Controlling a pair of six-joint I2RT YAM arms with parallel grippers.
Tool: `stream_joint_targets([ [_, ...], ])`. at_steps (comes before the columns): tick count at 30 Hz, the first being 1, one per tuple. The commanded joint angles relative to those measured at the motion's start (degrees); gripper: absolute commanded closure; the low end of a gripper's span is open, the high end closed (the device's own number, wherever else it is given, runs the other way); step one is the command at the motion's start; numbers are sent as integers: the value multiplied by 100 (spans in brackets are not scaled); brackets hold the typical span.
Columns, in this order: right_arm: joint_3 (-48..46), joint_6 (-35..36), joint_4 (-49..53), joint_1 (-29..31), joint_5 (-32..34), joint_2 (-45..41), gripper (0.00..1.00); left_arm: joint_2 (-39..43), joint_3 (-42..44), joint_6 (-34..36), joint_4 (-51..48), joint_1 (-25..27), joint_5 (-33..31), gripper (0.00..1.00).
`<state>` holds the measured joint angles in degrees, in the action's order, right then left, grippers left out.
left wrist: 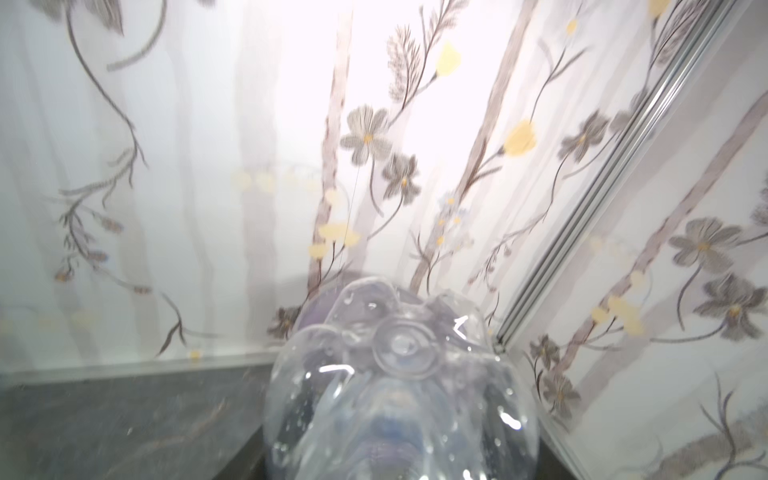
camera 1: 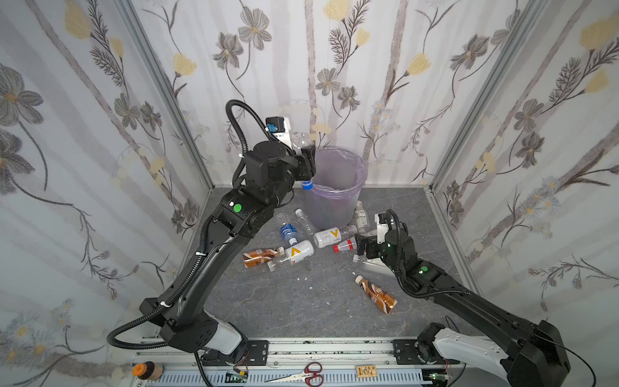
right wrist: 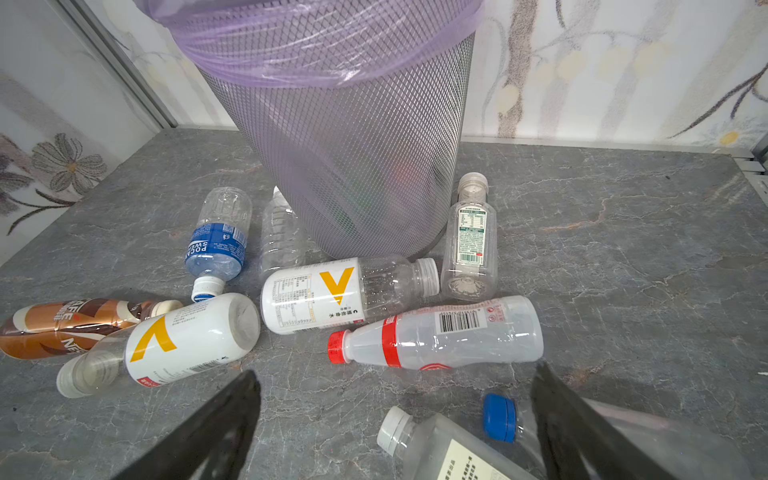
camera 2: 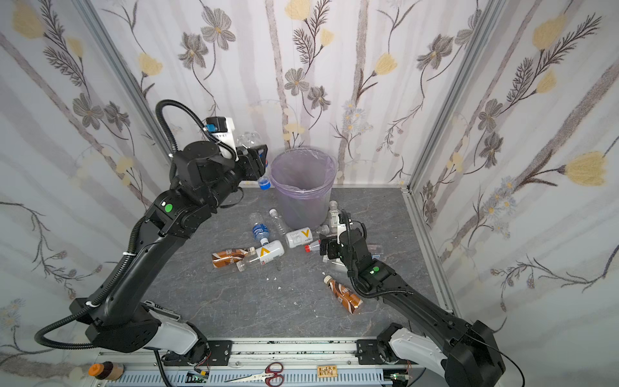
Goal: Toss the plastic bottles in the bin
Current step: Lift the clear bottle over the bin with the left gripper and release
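Note:
My left gripper (camera 1: 306,165) is raised beside the left rim of the bin (camera 1: 338,187), shut on a clear bottle (camera 1: 301,140) held upside down with its blue cap (camera 1: 307,184) hanging below. In the left wrist view that bottle (left wrist: 399,395) hides the jaws. My right gripper (right wrist: 395,399) stands open low over the table, just short of a red-capped bottle (right wrist: 436,336) lying on its side. Around the bin's foot lie two white V bottles (camera 1: 326,237) (camera 1: 299,252), a blue-labelled bottle (camera 1: 288,231) and brown-wrapped bottles (camera 1: 261,257) (camera 1: 378,295).
A white-capped bottle (right wrist: 436,449) and a blue-capped one (right wrist: 498,417) lie under my right gripper. A green-labelled bottle (right wrist: 469,241) rests against the bin. Flowered walls close three sides. Scissors (camera 1: 306,373) and an orange-lidded jar (camera 1: 147,370) sit on the front rail.

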<state>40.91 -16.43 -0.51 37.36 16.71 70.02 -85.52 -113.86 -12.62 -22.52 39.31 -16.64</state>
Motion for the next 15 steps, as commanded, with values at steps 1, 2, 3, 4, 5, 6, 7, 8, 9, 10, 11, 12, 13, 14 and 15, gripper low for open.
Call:
stream_joint_targets([
  [1,1,-45,-153,-4,148,-44,0,-225,-275,509,2075,-1,79,37],
  [2,1,-45,-143,2,152,-60,0,-362,-425,551,2290,1,152,37],
  [3,-2,-50,-126,-9,170,-88,0,-607,-703,579,2465,-15,256,37],
  [4,-5,-54,-116,-9,190,-121,0,-823,-942,581,2520,-33,327,38],
  [5,-12,-56,-116,-7,203,-150,0,-1102,-1236,556,2538,-60,404,38],
  [6,-43,-67,-116,-18,223,-180,0,-1423,-1494,484,2525,-95,497,38],
  [7,-47,-71,-118,-19,220,-197,0,-1668,-1662,424,2525,-127,601,38],
  [8,-56,-75,-120,-27,221,-203,0,-1914,-1764,355,2520,-151,674,38],
  [9,-70,-84,-116,-34,218,-208,0,-2135,-1819,249,2496,-208,701,37],
  [10,-72,-95,-107,-35,219,-217,0,-2336,-1797,51,2437,-279,724,35],
  [11,-76,-105,-103,-38,197,-240,0,-2524,-1724,-223,2375,-384,788,31],
  [12,-82,-113,-95,-46,194,-260,0,-2733,-1680,-503,2267,-511,859,25],
  [13,-83,-119,-83,-53,193,-280,0,-2965,-1746,-770,2077,-650,937,19],
  [14,-83,-111,-74,-54,181,-303,0,-3242,-1928,-1060,1780,-801,1092,12],
  [15,-83,-115,-74,-53,162,-328,0,-3480,-2218,-1228,1479,-904,1312,1],
])
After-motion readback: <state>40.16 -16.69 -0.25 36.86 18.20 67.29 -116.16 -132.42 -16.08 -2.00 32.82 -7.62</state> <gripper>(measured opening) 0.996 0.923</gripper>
